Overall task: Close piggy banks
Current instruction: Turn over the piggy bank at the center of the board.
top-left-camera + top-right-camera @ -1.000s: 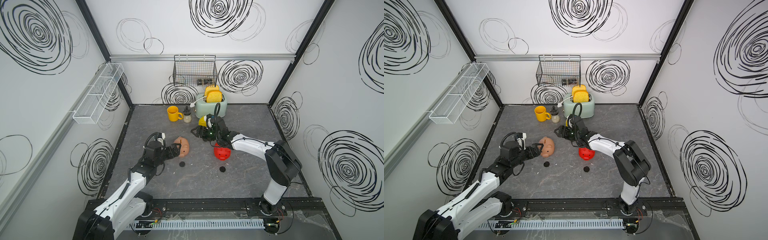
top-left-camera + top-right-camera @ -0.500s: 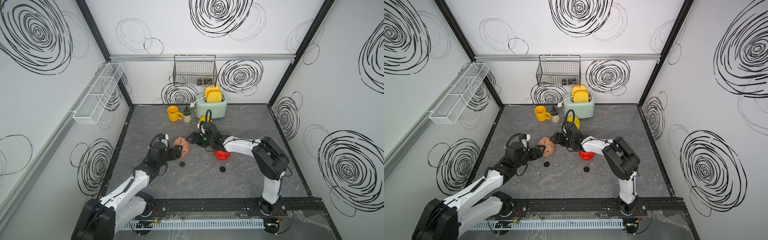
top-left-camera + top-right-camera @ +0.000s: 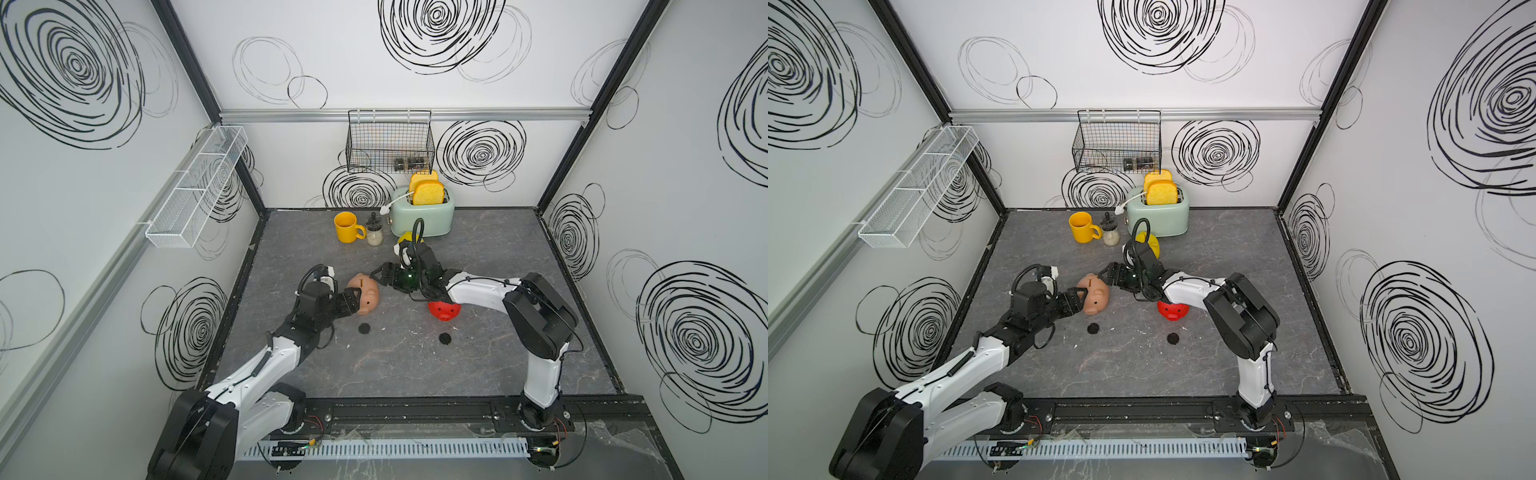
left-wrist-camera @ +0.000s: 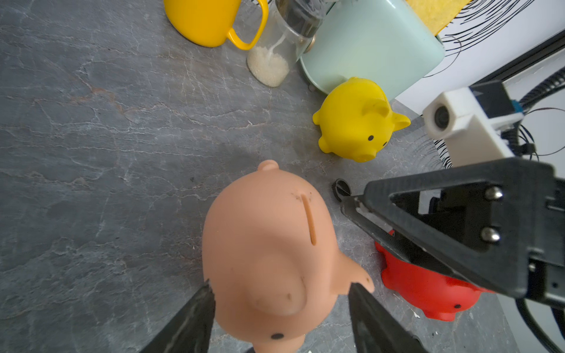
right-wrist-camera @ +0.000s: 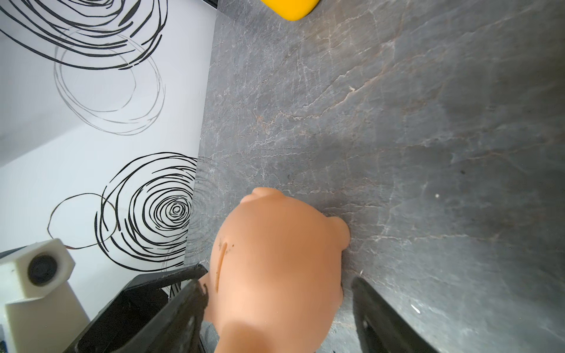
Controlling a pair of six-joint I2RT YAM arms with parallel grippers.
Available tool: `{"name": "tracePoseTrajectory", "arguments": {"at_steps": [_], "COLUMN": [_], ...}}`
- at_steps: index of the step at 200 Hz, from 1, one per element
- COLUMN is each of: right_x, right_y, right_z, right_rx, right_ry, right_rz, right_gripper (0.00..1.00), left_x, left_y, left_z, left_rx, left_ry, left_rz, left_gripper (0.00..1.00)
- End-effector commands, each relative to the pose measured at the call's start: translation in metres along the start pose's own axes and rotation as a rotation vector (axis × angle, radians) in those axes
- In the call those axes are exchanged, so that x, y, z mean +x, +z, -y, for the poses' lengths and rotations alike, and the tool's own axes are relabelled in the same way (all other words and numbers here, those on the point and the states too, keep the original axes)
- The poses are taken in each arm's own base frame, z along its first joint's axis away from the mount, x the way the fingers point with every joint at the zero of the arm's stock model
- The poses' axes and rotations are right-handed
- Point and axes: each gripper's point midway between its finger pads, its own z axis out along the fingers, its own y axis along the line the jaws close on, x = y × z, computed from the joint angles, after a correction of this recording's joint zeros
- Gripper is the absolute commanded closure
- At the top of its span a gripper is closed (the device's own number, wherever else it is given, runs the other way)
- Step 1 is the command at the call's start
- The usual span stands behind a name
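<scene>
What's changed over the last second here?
The right gripper moved down a little to the pink piggy bank and now straddles its rear, open. The left gripper narrowed around its head; a firm grip isn't clear. The red piggy bank, yellow piggy bank and black plugs stayed put.

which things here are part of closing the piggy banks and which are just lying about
For the job: pink piggy bank, yellow piggy bank, red piggy bank, black round plugs, probably the stoppers.

Just lying about: yellow mug, glass jar, toaster with toast, wire basket, mesh shelf.
</scene>
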Motion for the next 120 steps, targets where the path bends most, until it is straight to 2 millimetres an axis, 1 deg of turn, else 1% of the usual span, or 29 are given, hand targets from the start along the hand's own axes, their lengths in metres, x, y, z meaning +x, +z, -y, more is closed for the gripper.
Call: {"name": "tracePoseTrajectory", "arguments": {"at_steps": [1, 29, 96, 120], "right_x": [-0.002, 0.0, 0.003, 0.004], "right_y": [0.007, 0.01, 0.013, 0.014], "right_z": [-0.009, -0.008, -0.008, -0.008], "right_rx": [-0.034, -0.039, -0.043, -0.045], "right_ry": [0.007, 0.014, 0.012, 0.012], "right_rz": [-0.001, -0.012, -0.02, -0.028], "right_gripper": [0.22, 0.23, 0.23, 0.23], "left_x": [-0.008, -0.005, 0.002, 0.002], "left_y": [0.002, 0.006, 0.008, 0.009], "left_z": [0.006, 0.006, 0.003, 0.002], "left_rx": [0.036, 0.043, 0.045, 0.042], "left_ry": [0.005, -0.002, -0.005, -0.004], "left_rz": [0.033, 0.02, 0.003, 0.001], "left_gripper": [0.3, 0.35, 0.38, 0.41]}}
